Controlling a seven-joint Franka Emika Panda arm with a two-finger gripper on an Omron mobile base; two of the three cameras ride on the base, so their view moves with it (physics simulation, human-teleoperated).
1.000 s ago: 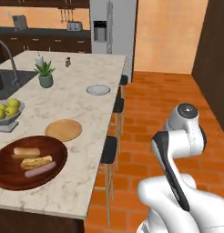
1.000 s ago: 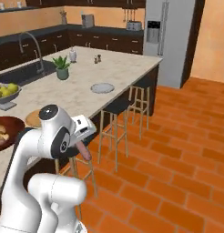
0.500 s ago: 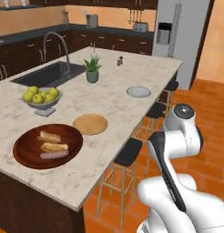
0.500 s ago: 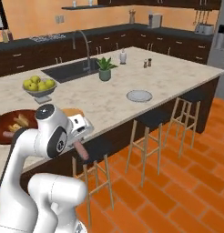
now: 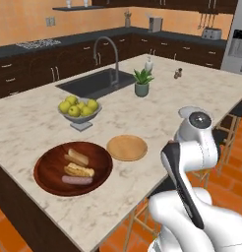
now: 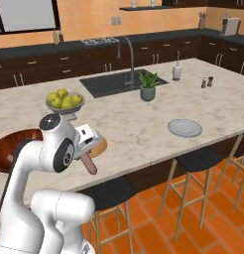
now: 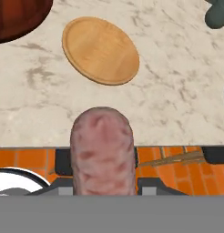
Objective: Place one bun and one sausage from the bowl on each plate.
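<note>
1. A marble island counter point(image 5: 39, 118) fills the middle of the left base view, with dark cabinets and an orange wall behind.
2. The bowl point(image 5: 73, 168) sits at lower left of that view and holds two buns point(image 5: 77, 157) and one sausage point(image 5: 77, 180), each lying roughly left to right.
3. The tan plate point(image 5: 126, 147) lies just right of the bowl; the grey plate point(image 6: 185, 128) is at centre right of the right base view.
4. The gripper point(image 6: 86, 158) is clamped on a second sausage point(image 6: 88, 163), whose long axis points down and slightly right in the right base view, off the counter's edge.
5. In the hand view that sausage point(image 7: 102, 150) points up the frame toward the tan plate point(image 7: 100, 50).
</note>
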